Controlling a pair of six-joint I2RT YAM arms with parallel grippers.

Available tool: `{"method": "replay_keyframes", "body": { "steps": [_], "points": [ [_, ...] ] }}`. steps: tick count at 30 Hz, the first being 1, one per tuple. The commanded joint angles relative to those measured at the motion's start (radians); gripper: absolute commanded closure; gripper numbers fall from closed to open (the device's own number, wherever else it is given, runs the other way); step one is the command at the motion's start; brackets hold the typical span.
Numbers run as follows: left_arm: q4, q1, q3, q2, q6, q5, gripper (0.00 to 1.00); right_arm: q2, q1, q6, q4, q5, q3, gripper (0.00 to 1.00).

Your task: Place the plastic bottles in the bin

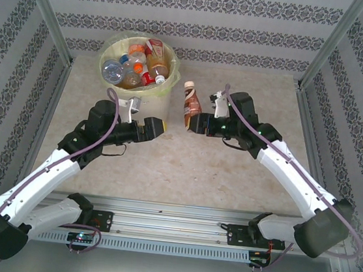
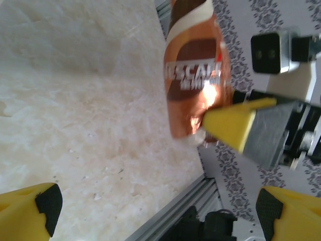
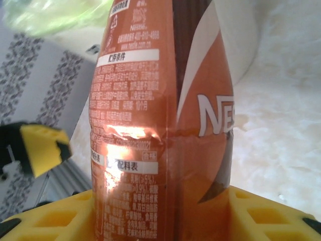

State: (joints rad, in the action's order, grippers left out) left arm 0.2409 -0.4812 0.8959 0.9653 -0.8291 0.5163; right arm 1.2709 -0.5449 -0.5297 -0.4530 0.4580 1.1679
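Observation:
A brown and orange Nescafe bottle (image 1: 190,103) with a pale cap stands upright at the table's middle, and my right gripper (image 1: 195,122) is opening around its lower part. In the right wrist view the bottle (image 3: 160,125) rises between the yellow fingers (image 3: 271,216) of that gripper (image 3: 160,223). My left gripper (image 1: 159,127) hangs open and holds nothing, just left of the bottle. Its wrist view shows the bottle (image 2: 193,80) ahead of the left gripper (image 2: 158,216). The pale yellow bin (image 1: 103,61) stands at the back left, with several bottles (image 1: 137,65) inside.
The beige stone-patterned table (image 1: 216,173) is fenced by patterned walls and metal posts (image 1: 48,12). A rail (image 1: 179,211) runs along the near edge by the arm bases. The bin's greenish bag (image 3: 55,15) is blurred at the right wrist view's top.

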Motion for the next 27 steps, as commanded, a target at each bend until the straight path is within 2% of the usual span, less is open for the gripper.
{"method": "replay_keyframes", "body": {
  "steps": [1, 11, 21, 24, 27],
  "points": [
    [-0.126, -0.015, 0.04, 0.014, -0.083, -0.005, 0.0, -0.037, -0.047, 0.03, -0.028, 0.003, -0.014, 0.45],
    [-0.057, -0.039, 0.128, 0.084, -0.117, -0.06, 0.0, -0.051, -0.172, 0.061, -0.077, -0.076, 0.027, 0.44],
    [0.056, -0.085, 0.215, 0.16, -0.127, -0.085, 0.0, -0.054, -0.24, 0.095, -0.124, -0.169, 0.08, 0.45],
    [0.083, -0.099, 0.23, 0.173, -0.131, -0.097, 0.03, -0.053, -0.248, 0.097, -0.128, -0.175, 0.091, 0.45],
    [0.101, -0.108, 0.243, 0.19, -0.143, -0.098, 0.12, -0.05, -0.258, 0.103, -0.135, -0.19, 0.101, 0.45]
  ]
}}
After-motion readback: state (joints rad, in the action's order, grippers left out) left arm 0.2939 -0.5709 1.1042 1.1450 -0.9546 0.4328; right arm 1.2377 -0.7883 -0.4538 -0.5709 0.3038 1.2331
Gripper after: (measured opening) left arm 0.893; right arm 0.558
